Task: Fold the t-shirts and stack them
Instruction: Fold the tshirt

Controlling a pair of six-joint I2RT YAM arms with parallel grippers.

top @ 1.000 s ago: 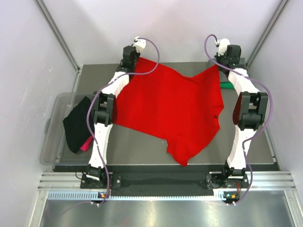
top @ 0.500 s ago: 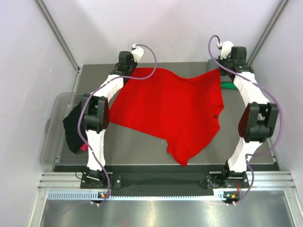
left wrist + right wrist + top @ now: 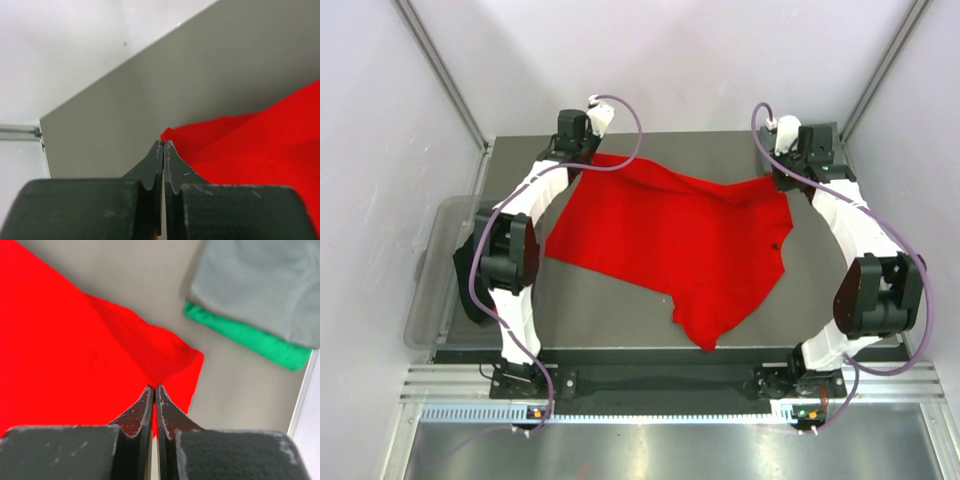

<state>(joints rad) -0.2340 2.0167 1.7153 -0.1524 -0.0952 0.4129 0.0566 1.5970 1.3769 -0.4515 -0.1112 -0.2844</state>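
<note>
A bright red t-shirt (image 3: 670, 235) lies spread across the grey table, one part reaching toward the near edge. My left gripper (image 3: 588, 157) is at its far left corner, jaws shut on the red cloth (image 3: 240, 145), which shows at the fingertips (image 3: 163, 142). My right gripper (image 3: 782, 186) is at the far right corner, shut on a pinch of red cloth (image 3: 100, 340) at its tips (image 3: 153, 386). A folded grey t-shirt (image 3: 255, 285) lies on a folded green t-shirt (image 3: 250, 337) just beyond the right gripper. A black t-shirt (image 3: 468, 285) hangs in the tub.
A translucent grey plastic tub (image 3: 432, 265) stands at the table's left edge. White enclosure walls and metal posts close in the far side and both flanks. Both arms stretch along the table's sides to the far edge (image 3: 690, 135).
Both arms have drawn back toward the near side of the table, still holding the far corners. The red t-shirt's far edge has moved nearer with them, its corners still raised.
</note>
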